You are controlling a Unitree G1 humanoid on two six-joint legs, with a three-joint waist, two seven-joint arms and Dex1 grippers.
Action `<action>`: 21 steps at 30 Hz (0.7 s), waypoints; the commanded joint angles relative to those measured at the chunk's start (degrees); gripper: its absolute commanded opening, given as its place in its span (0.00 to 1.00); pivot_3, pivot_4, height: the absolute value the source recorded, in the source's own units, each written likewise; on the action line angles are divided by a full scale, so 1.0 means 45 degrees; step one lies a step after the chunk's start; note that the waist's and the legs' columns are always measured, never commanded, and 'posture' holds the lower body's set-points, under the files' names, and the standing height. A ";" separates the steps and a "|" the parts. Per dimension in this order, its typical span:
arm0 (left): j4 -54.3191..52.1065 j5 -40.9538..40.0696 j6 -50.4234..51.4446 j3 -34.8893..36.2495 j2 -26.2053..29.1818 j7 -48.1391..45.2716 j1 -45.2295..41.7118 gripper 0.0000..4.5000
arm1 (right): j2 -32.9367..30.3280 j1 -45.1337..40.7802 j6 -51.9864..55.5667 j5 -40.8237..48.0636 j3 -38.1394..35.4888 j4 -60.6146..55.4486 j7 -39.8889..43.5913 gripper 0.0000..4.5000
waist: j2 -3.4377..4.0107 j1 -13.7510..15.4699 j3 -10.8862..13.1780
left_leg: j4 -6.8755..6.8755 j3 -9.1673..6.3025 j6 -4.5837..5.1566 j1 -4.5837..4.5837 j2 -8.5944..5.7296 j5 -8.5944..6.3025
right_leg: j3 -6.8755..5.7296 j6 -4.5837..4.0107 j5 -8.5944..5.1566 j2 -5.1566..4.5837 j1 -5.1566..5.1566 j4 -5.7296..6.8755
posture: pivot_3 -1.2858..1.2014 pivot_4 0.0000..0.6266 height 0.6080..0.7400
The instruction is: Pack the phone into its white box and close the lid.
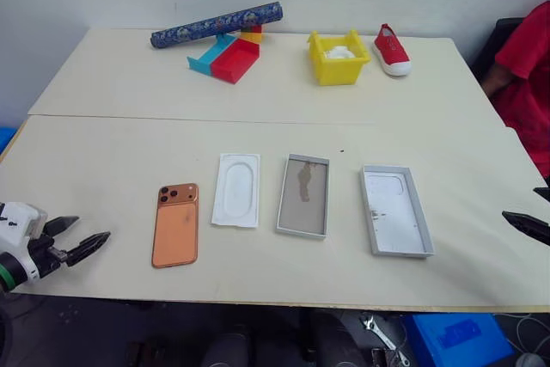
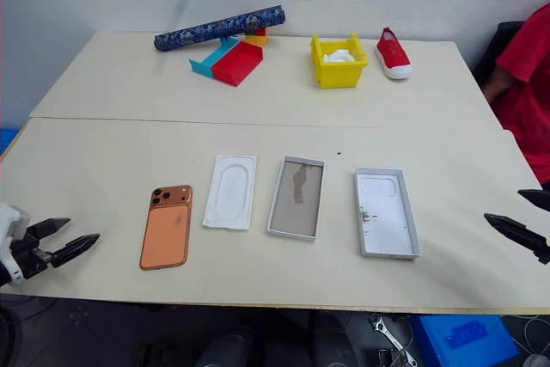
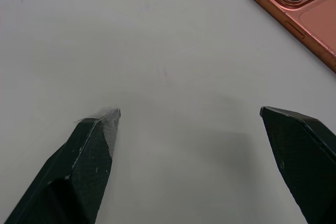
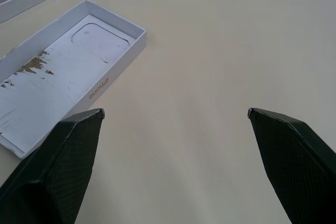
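The lid (image 4: 68, 77) bore the word "iPhone" in orange on its outer wall, read in the right wrist view. It lay open side up at lower right of centre on the worktop (image 1: 120, 161), nothing inside it but scuffed white floor. The white box (image 1: 303, 196) sat just left of it, holding nothing, a dark smear on its grey-brown floor. Left again lay a thin white insert (image 1: 236, 190), then the phone (image 1: 176, 224), back up, lenses toward the far side. A yellow bin (image 1: 337, 59) at the top held something white. The left gripper (image 1: 73, 237), jaws released, hovered at lower left, near the phone but apart. The right gripper (image 2: 526, 217), jaws released, hung at the right edge, well apart from the lid.
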 commanded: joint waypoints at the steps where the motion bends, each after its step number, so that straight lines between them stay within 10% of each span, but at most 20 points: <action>1: -0.0343 -0.0307 0.0076 0.0268 -0.0015 -0.0075 -0.0141 1.00 | 0.0050 -0.0073 -0.0031 0.0065 -0.0174 -0.0149 -0.0039 1.00 | 0.0000 0.0001 0.0000 | 0.0000 0.0000 0.0000 0.0000 0.0000 0.0000 | -0.0001 0.0000 0.0000 0.0000 0.0000 -0.0001 | 0.52 0.24 1.00; 21: -0.0386 0.0055 0.0598 -0.0404 0.0196 0.0256 -0.1034 1.00 | 0.0533 0.0076 -0.0490 -0.0157 -0.0375 -0.0558 -0.0732 1.00 | 0.0000 0.0006 -0.0001 | 0.0002 0.0006 -0.0005 0.0006 0.0000 0.0002 | -0.0089 0.0008 0.0005 -0.0027 0.0000 0.0016 | 0.52 0.24 1.00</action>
